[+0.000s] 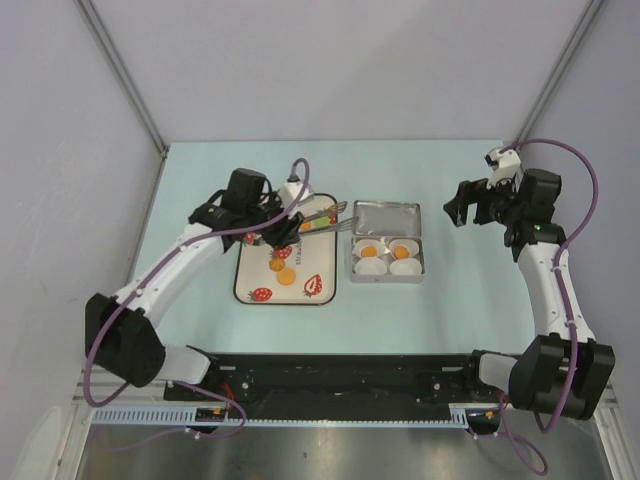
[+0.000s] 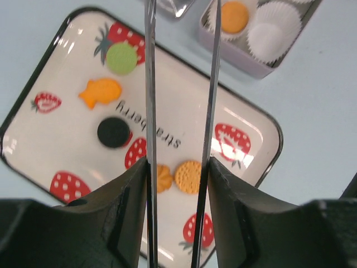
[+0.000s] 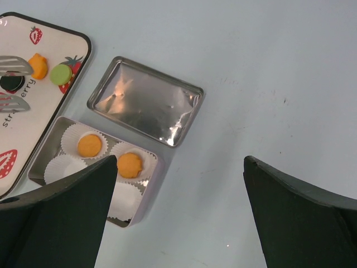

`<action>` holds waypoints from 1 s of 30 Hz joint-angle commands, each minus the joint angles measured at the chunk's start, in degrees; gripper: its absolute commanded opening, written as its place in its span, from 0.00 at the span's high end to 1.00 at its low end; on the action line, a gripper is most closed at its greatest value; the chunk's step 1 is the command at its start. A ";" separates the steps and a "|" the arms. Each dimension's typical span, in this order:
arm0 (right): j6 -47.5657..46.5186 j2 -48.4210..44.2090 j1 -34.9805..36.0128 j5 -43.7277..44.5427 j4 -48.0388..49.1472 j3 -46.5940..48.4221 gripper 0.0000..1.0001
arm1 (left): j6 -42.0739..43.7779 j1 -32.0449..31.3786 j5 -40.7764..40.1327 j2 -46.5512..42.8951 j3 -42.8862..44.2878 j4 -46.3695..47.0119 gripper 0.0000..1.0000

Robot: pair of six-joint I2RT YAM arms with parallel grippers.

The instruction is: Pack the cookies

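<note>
Tray (image 2: 61, 61) printed "strawberry", cookies (image 2: 188, 176) lying on it, left end effector (image 1: 281, 232) clamped on metal tongs (image 2: 149, 84) above tray, right end effector (image 1: 466, 212) wide, empty, right of tin (image 3: 146, 198)

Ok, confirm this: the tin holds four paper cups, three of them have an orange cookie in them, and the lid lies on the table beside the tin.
One slip: two of the four paper cups in the tin have an orange cookie in them, not three, as the right wrist view shows. The lid does lie on the table beside the tin.
</note>
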 commanded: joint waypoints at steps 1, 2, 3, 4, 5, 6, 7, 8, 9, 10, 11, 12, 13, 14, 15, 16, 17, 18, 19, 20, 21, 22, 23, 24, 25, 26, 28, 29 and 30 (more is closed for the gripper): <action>-0.84 0.72 -0.24 -0.40 0.12 -0.01 0.00 | 2.09 4.90 1.45 -7.99 -3.79 -3.34 0.51; -0.76 0.81 -0.24 -0.31 0.03 0.07 0.00 | 2.62 5.79 1.36 -8.78 -5.28 -4.04 0.51; -0.76 0.81 -0.24 -0.31 0.12 0.08 0.00 | 2.88 6.58 1.27 -9.66 -5.99 -4.48 0.51; -0.76 0.81 -0.24 -0.40 0.03 -0.01 0.00 | 3.06 8.24 1.19 -10.71 -6.52 -4.66 0.51; -0.76 0.90 -0.24 -0.40 0.12 -0.01 0.01 | 3.41 9.04 0.92 -11.24 -7.66 -4.75 0.51; -0.84 0.90 -0.24 -0.31 0.12 0.07 0.00 | 3.50 9.83 0.75 -11.77 -8.19 -4.66 0.51; -0.84 0.81 -0.24 -0.31 0.12 -0.01 0.00 | 3.59 11.41 0.57 -12.47 -8.72 -4.32 0.51; -0.84 0.81 -0.24 -0.22 0.12 0.07 0.00 | 3.76 12.03 0.14 -12.65 -9.59 -3.53 0.51; -0.76 0.81 -0.24 -0.22 0.21 -0.01 0.00 | 3.94 12.65 -0.04 -12.83 -10.04 -3.17 0.51; -0.76 0.81 -0.24 -0.22 0.04 -0.01 0.00 | 4.03 13.78 -0.31 -12.83 -10.48 -2.91 0.51; -0.76 0.90 -0.24 -0.31 0.03 0.07 0.00 | 4.12 14.32 -0.31 -12.83 -10.65 -2.64 0.51; -0.76 0.99 -0.24 -0.31 0.03 0.08 0.01 | 4.29 15.19 -0.31 -12.57 -10.83 -2.56 0.51; -0.76 0.99 -0.24 -0.31 -0.05 -0.01 0.00 | 4.55 15.64 -0.48 -12.31 -11.01 -2.55 0.50; -0.76 0.90 -0.24 -0.31 0.03 -0.01 0.00 | 4.99 16.08 -0.48 -12.04 -11.44 -2.47 0.51; -0.76 1.07 -0.24 -0.31 0.03 -0.01 0.00 | 5.26 16.52 -0.48 -11.95 -11.71 -2.47 0.50; -0.84 1.08 -0.24 -0.31 0.03 -0.01 0.00 | 5.43 17.48 -0.57 -11.87 -11.97 -2.29 0.50; -0.84 1.16 -0.24 -0.40 0.03 0.07 0.00 | 5.87 17.92 -0.66 -11.78 -12.58 -2.03 0.50; -0.84 1.16 -0.24 -0.40 0.03 -0.01 0.00 | 6.05 19.06 -0.66 -11.69 -12.94 -1.94 0.50; -0.84 1.34 -0.24 -0.49 0.12 0.07 0.00 | 6.40 19.68 -0.57 -11.51 -13.38 -1.77 0.50; -0.84 1.43 -0.24 -0.57 0.03 -0.01 0.00 | 6.58 20.21 -0.31 -11.25 -13.55 -1.76 0.50; -0.93 1.43 -0.15 -0.58 0.03 -0.01 0.00 | 6.75 21.17 0.39 -10.73 -13.64 -1.85 0.50; -0.93 1.51 -0.15 -0.58 0.03 0.07 0.00 | 7.02 21.53 0.48 -10.55 -13.90 -1.76 0.49; -0.93 1.52 -0.15 -0.58 0.12 -0.01 0.00 | 7.19 21.88 0.57 -10.29 -13.99 -1.76 0.49; -1.02 1.52 -0.15 -0.58 0.03 0.07 0.00 | 7.37 22.32 0.57 -9.76 -14.17 -1.68 0.49; -1.02 1.60 -0.15 -0.58 0.03 -0.01 0.00 | 7.37 22.49 0.74 -9.58 -14.52 -1.24 0.49; -1.02 1.60 -0.06 -0.58 0.03 -0.01 0.00 | 7.37 22.67 0.75 -9.41 -14.78 -0.97 0.49; -1.11 1.60 -0.06 -0.58 0.03 -0.01 0.00 | 7.54 23.29 1.18 -8.62 -15.22 -0.54 0.48; -1.11 1.69 -0.06 -0.66 0.03 -0.01 0.00 | 7.55 23.46 1.36 -8.26 -15.31 -0.36 0.48; -1.11 1.52 -0.06 -0.66 0.03 -0.01 0.00 | 7.55 23.72 1.45 -8.00 -15.40 -0.27 0.48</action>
